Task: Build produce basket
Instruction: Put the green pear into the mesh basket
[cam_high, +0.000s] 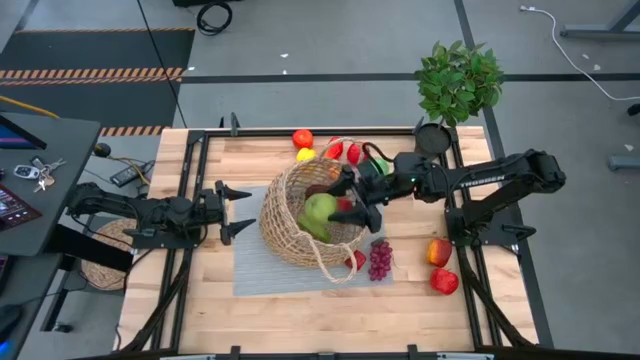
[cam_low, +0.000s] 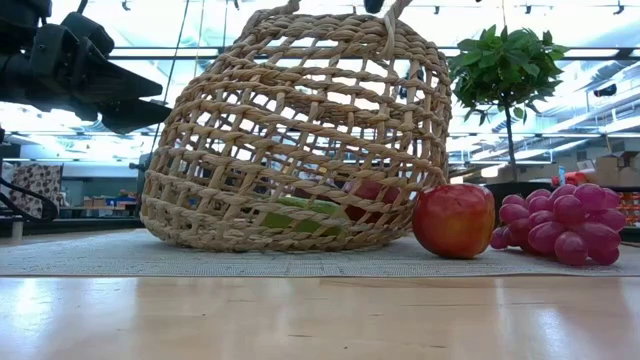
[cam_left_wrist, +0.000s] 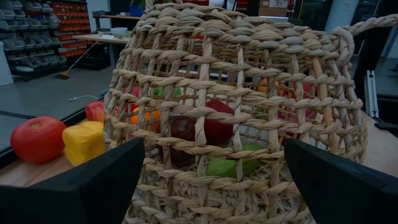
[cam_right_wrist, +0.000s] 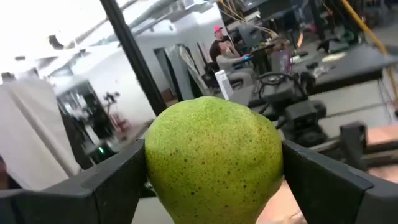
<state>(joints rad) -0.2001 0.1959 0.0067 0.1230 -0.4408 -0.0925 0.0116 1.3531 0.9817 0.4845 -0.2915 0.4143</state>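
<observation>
The tan wicker basket rests tilted on a grey mat, its mouth turned up and toward the right, with produce showing through its weave. My right gripper reaches in from the right over the basket's mouth, shut on a green speckled fruit. My left gripper stands open, level, just left of the basket's wall, touching nothing. More produce lies behind the basket: a red piece, a yellow one. A red apple and purple grapes lie beside it. My right gripper pinches the green fruit between its two fingers, one on each opposite side at its widest part. The fingers come roughly level from the table's right. The fruit is lifted clear, over the basket's mouth.
A potted green plant stands at the far right corner. Two red fruits lie at the right near my right arm's base. A flat woven mat sits off the table's left edge. Bare wood lies along the near edge.
</observation>
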